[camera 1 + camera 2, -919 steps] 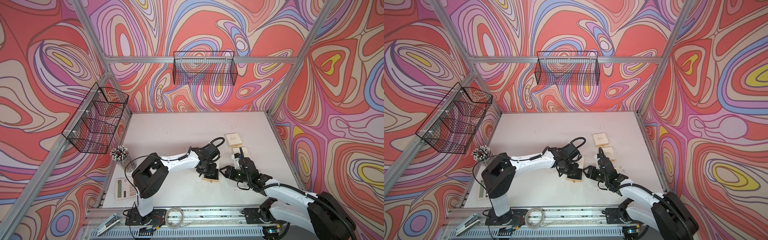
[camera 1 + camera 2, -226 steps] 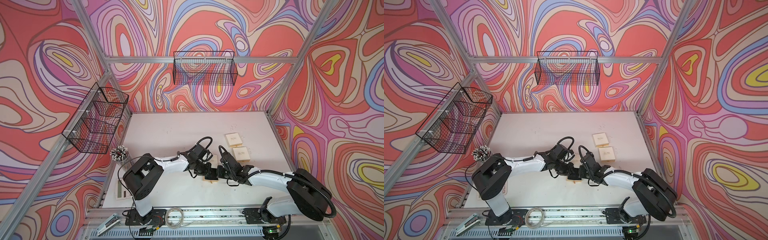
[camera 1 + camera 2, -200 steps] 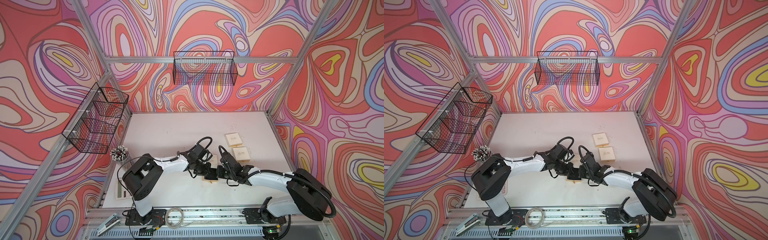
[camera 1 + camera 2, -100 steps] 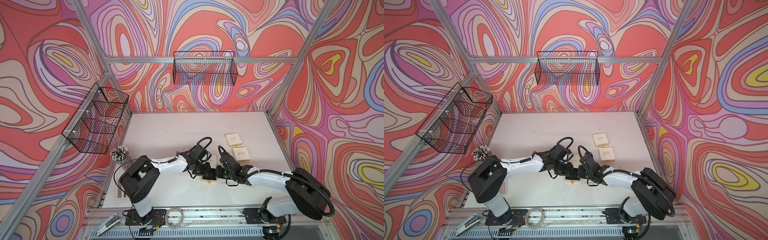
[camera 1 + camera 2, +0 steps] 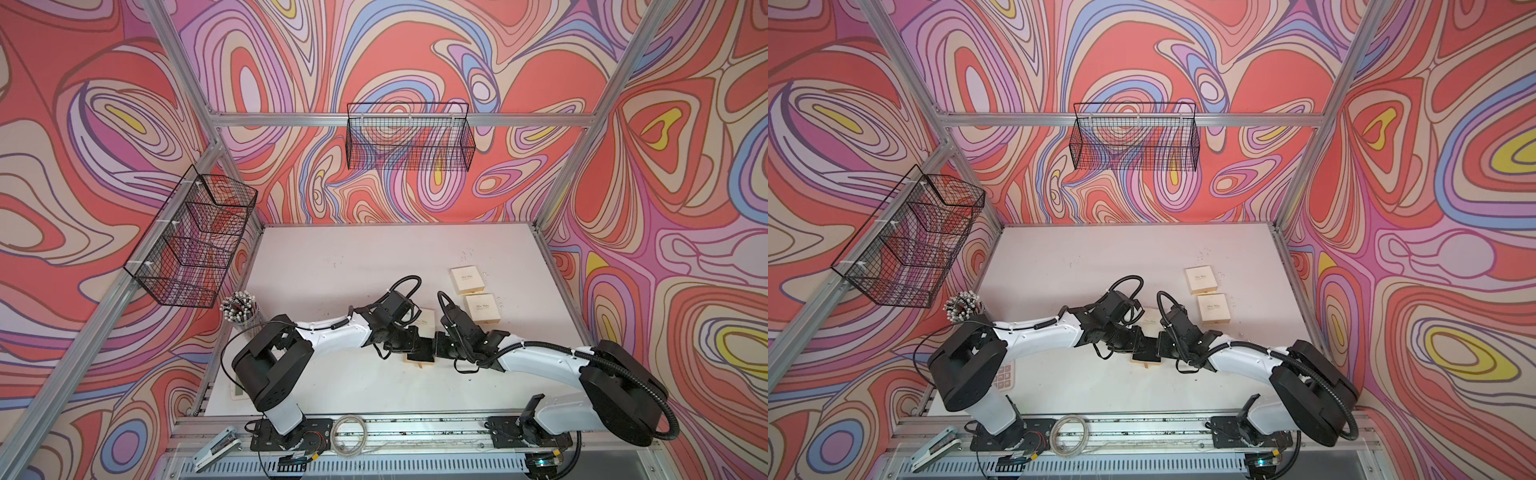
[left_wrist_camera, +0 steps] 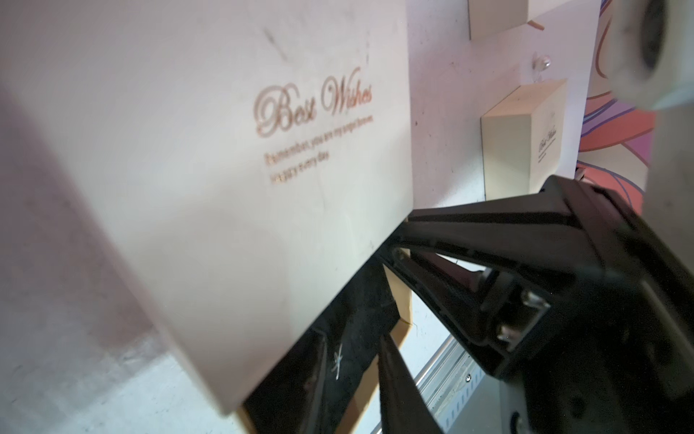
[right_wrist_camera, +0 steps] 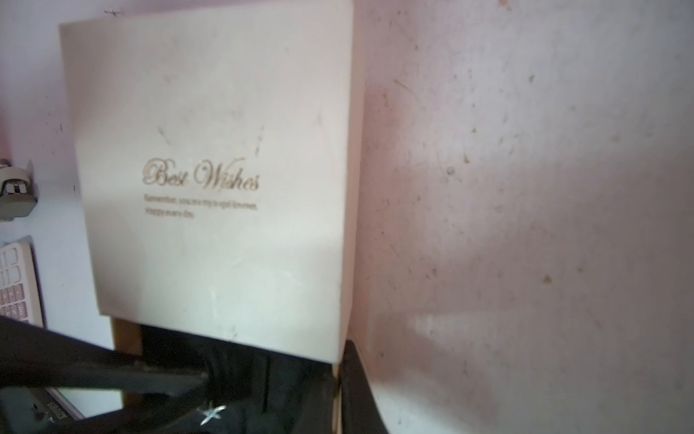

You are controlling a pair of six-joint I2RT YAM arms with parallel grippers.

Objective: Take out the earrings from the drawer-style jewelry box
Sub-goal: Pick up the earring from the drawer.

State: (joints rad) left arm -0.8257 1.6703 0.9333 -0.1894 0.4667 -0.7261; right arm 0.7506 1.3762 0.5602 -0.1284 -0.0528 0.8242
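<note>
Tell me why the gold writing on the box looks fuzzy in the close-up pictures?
Left wrist view: the jewelry box probably sits too close to the lens, so its gold lettering is soft, the small print smeared. Right wrist view: lettering slightly crisper, small print still blurred, a shadow across the table. Both top views: sharp, but the jewelry box is too tiny to read.

Drawer [image 5: 420, 354] before jewelry box [image 5: 425, 326]; second box [image 5: 481, 308] right, third box [image 5: 467, 280] behind.

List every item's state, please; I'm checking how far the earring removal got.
Front jewelry box: drawer pulled out.
Star-shaped earring: lying in the drawer.
Loose stud: outside, on the tabletop.
Middle box: closed.
Far box: closed.
Left gripper: slightly open, astride the earring.
Right gripper: shut, beside the drawer.
</note>
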